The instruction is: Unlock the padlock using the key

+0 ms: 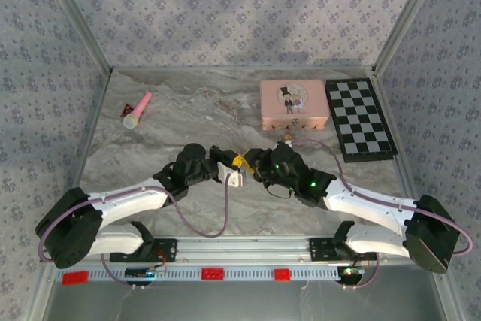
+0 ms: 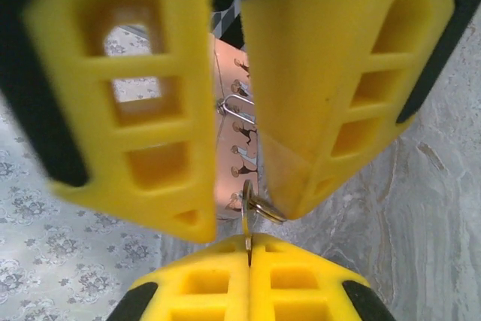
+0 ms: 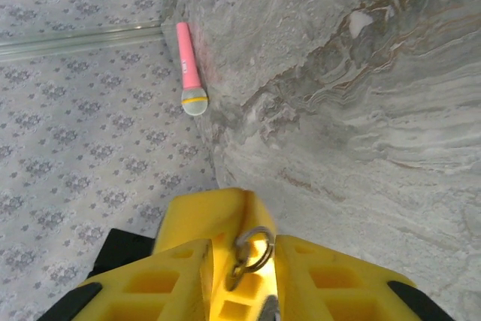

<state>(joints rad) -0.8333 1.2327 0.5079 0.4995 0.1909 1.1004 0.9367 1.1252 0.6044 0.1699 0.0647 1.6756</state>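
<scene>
I judge this a regrasp step. The left fingers (image 2: 203, 276) are pinched shut on what looks like the key (image 2: 247, 212), above the middle of the tabletop (image 1: 188, 110). The right fingers (image 3: 323, 276) stand part-open astride its ring (image 3: 255, 249), gripping nothing. Next they need a square, firm pinch. I cannot make out the padlock.

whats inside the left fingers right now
A thin metal blade, probably the key, sticks up from the shut left fingers, with a small ring by the right fingers. The clamped part is covered.
</scene>
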